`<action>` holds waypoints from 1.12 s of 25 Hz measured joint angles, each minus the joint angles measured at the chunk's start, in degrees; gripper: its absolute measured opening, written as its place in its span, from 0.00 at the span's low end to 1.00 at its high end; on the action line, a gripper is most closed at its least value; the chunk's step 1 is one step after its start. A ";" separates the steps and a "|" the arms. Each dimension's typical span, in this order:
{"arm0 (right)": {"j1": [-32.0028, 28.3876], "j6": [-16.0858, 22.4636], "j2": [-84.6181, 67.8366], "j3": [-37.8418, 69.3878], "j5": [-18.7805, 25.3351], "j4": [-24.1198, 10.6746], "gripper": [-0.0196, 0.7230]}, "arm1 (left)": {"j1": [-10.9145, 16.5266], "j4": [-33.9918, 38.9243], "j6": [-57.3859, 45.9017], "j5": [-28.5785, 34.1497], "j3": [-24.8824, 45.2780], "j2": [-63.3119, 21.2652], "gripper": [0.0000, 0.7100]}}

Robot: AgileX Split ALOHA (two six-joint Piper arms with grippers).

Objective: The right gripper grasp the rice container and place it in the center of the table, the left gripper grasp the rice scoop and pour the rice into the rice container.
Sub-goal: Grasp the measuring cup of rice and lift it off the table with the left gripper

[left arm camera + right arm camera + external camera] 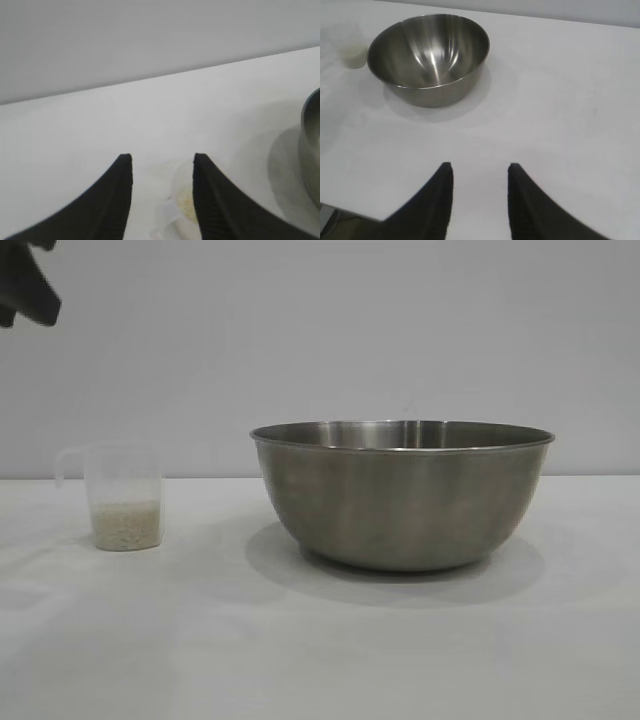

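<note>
**Left claw poised above the scoop, bowl already in the middle**

The wide, round brushed-steel rice container (pixel 402 495) sits upright and empty on the flat white table (pixel 320 650), about at its centre, so my guess is the right arm's part is done and the step in hand is the left arm taking the scoop.

The small frosted plastic rice scoop (pixel 122 498), a measuring cup with a loop handle, stands upright on the table well apart from the bowl, on the left arm's side of it. Off-white rice (pixel 126 525) fills roughly its bottom third. Its handle points away from the bowl.

The black, curved-fingered left gripper (pixel 162 162) hangs high above the cup, spread wide and holding nothing; the wrist camera looks down past one finger onto the cup's mouth and the rice. The cup lies below and a little off the gap between the fingers, towards the bowl.

To do this well, I reckon the claw should first line up so the cup sits squarely between the fingers, then descend straight and close gently on the body or handle. The light cup could tip and spill.

The matching black right gripper (pixel 477 167) hovers back from the bowl on the side opposite the cup, fingers apart, empty.
</note>
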 joint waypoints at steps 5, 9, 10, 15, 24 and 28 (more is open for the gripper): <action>0.00 0.00 0.00 0.00 0.00 0.11 0.37 | 0.00 -3.32 1.05 -2.99 3.27 -0.04 0.38; 0.00 0.14 0.00 0.00 0.00 0.21 0.37 | -2.63 -7.00 3.09 -4.26 4.85 -0.04 0.38; 0.00 0.14 0.00 0.00 0.00 0.21 0.37 | -3.80 -9.27 5.12 -4.50 4.98 -0.04 0.38; 0.00 0.34 0.00 0.00 0.00 0.31 0.37 | -15.31 -27.84 22.74 -8.70 5.32 -0.04 0.38; 0.00 0.34 0.00 0.00 0.00 0.42 0.37 | -25.89 -47.42 20.65 -24.00 5.32 5.19 0.38; 0.00 0.34 0.00 0.00 0.00 0.42 0.37 | -25.89 -42.51 11.79 -26.98 6.07 10.90 0.38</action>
